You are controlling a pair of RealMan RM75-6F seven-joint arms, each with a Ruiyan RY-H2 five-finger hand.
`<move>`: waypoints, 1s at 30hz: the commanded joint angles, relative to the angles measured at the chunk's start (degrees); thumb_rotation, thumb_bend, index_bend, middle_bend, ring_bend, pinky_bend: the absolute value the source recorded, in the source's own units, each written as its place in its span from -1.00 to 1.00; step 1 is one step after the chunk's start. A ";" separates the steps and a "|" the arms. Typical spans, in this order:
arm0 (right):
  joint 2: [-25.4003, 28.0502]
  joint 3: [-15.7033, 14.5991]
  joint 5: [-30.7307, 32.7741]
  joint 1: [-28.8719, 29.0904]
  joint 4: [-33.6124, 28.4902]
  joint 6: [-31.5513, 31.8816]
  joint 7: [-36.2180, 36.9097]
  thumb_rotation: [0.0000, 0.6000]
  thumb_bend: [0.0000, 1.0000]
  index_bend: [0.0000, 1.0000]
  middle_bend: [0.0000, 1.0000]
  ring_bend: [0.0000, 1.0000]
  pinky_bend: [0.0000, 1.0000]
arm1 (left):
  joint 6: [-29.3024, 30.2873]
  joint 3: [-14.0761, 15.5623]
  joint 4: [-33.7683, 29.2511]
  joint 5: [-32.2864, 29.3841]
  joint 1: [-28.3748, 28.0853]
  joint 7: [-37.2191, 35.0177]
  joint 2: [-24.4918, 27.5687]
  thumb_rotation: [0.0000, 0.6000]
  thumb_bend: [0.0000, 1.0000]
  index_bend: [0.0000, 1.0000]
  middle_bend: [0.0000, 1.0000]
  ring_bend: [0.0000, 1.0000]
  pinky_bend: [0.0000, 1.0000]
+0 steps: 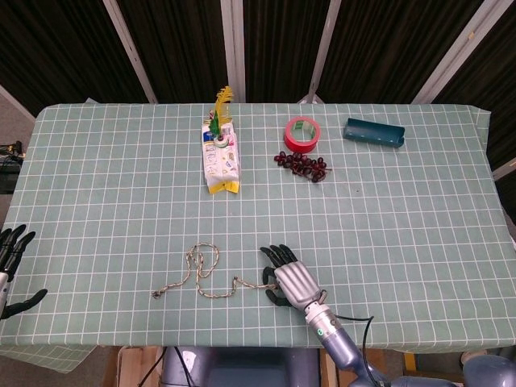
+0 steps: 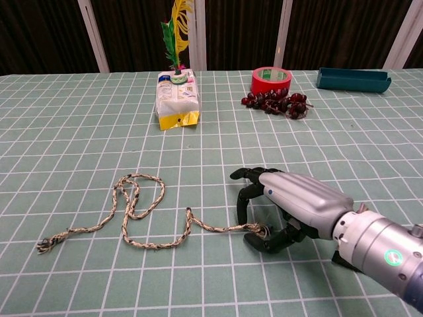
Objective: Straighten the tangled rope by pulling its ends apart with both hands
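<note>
The thin beige twisted rope (image 2: pixel 142 214) is lying on the green checked tablecloth (image 1: pixel 387 210), well in front of the white and yellow snack packet (image 2: pixel 176 99). It is making a narrow loop on its left part, and its 2 frayed ends are pointing left and right.

The right hand (image 2: pixel 281 208), silver with black fingers, is arching over the right end of the rope. Its fingers (image 2: pixel 242 198) are curving down on one side of this end and the thumb is lying low on the other side, with a gap between them. Whether they are already touching the rope, I cannot tell.

The left hand (image 1: pixel 12 262) is showing at the table edge, far left of the rope, with fingers spread and holding nothing.

Behind the rope, right of the packet, a red tape roll (image 2: pixel 271 80), dark red grapes (image 2: pixel 277 102) and a teal box (image 2: pixel 352 79) are resting.
</note>
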 commanded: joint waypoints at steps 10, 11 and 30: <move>-0.08 0.07 1.01 -0.02 -0.79 0.92 -0.80 1.00 -0.16 0.08 -0.77 -1.00 -1.00 | 0.12 0.06 -0.13 0.02 0.02 -0.15 0.09 1.00 -0.99 -0.94 -1.00 -1.00 -1.00; -0.04 0.07 1.14 -0.01 -0.85 0.96 -0.92 1.00 -0.16 0.08 -0.77 -1.00 -1.00 | 0.10 0.07 -0.14 0.03 0.02 -0.15 0.09 1.00 -0.99 -0.94 -1.00 -1.00 -1.00; 0.54 -0.43 2.71 0.00 -1.46 1.35 -2.16 1.00 -0.03 0.25 -0.73 -1.00 -1.00 | -0.07 0.12 -0.24 -0.17 -0.04 -0.40 0.23 1.00 -0.99 -0.94 -1.00 -1.00 -1.00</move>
